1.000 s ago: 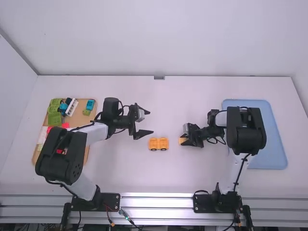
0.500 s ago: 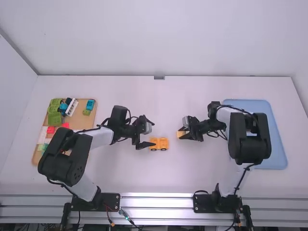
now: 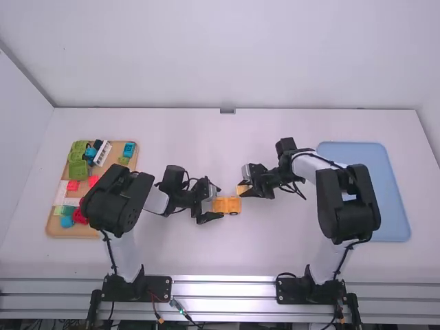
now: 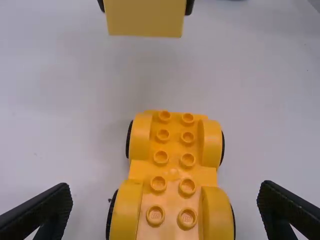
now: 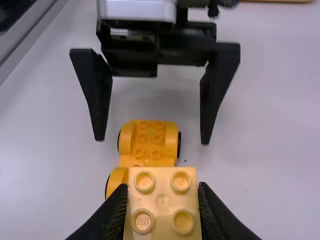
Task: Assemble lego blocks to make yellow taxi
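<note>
In the high view my left gripper stands at the left end of the yellow wheeled base. My right gripper holds a light yellow block above and right of that base. In the left wrist view the studded base lies between the wide-apart fingers of my left gripper, touching neither. Farther off hangs the block. In the right wrist view my right gripper is shut on the block, which covers part of the base.
A wooden tray at the left carries several green, red, blue and white blocks. A blue tray lies at the right, partly under the right arm.
My left gripper has come right and toward the camera, to the base. With the block, my right gripper has shifted left and slightly away from the camera. The base looks unmoved.
</note>
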Motion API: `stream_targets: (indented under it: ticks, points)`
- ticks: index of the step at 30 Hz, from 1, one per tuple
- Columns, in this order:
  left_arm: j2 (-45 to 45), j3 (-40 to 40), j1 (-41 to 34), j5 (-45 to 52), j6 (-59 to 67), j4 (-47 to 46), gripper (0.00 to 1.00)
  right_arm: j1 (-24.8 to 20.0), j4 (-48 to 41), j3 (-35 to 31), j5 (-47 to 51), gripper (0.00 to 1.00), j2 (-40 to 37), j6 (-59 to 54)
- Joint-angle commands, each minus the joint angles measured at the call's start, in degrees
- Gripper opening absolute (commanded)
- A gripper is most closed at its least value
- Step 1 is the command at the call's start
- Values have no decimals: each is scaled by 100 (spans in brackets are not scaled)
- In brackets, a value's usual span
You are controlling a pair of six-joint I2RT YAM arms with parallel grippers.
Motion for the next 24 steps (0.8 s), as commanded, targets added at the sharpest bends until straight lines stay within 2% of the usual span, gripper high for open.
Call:
stream_targets:
  ticks: [1, 9, 18, 22, 24]
  points:
    - [81, 236, -52, 181, -11, -151, 99, 101, 9, -35, 37, 17, -149, 328]
    - [153, 225, -140, -181, 402, -459, 99, 308, 450, -37, 166, 15, -151, 997]
    - [153, 109, -225, -295, 551, -417, 99, 323, 262, -74, 116, 11, -317, 920]
    - [153, 212, -286, -369, 549, -511, 99, 452, 732, -533, 225, 9, -787, 1064]
    - [153, 264, -319, -380, 553, -553, 99, 540, 1316, -887, 452, 9, -1067, 1596]
